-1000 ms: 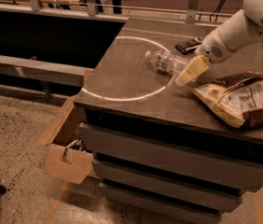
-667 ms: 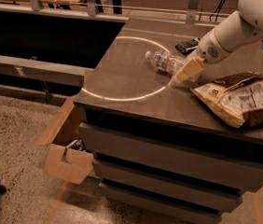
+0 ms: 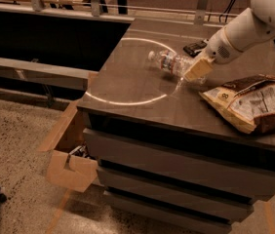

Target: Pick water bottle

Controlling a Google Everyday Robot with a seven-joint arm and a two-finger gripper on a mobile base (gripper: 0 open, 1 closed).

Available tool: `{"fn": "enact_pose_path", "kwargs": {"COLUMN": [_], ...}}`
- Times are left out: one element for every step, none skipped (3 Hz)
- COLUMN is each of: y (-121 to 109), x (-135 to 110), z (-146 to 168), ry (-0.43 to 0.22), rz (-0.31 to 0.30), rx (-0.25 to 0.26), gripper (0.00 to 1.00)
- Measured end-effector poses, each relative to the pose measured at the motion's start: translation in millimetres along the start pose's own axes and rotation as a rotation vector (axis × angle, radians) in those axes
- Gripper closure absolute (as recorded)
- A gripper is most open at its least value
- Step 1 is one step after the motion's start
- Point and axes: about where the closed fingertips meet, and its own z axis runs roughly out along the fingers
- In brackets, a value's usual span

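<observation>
The water bottle (image 3: 169, 61) lies on its side on the dark cabinet top (image 3: 137, 89), cap pointing left, with a blue-red label band near the neck. My gripper (image 3: 197, 69) comes in from the upper right on a white arm. Its tan fingers (image 3: 198, 68) sit at the bottle's base end, touching or nearly touching it. The bottle's base is partly hidden behind the fingers.
A tan-and-brown snack bag (image 3: 254, 104) lies at the right of the top. A small dark wrapped bar (image 3: 195, 48) lies behind the gripper. An open cardboard box (image 3: 71, 155) stands on the floor at the cabinet's left. Railings run along the back.
My gripper has shifted slightly left and closer onto the bottle's base end. The bottle has shifted slightly left.
</observation>
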Motion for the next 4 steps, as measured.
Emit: {"fn": "enact_pose_path", "kwargs": {"y": [4.3,9.5,15.3,15.3], "x": [-8.9,-17.2,-20.5,-20.5], "z": [-14.6,-40.0,-60.0,-59.9], "ry": [-0.034,-0.054,-0.054,-0.054], "rz": [-0.018,-0.056,-0.090,-0.090], "rx": [0.006,0.008,-0.009,-0.009], "gripper": [1.00,1.00,1.00,1.00]}}
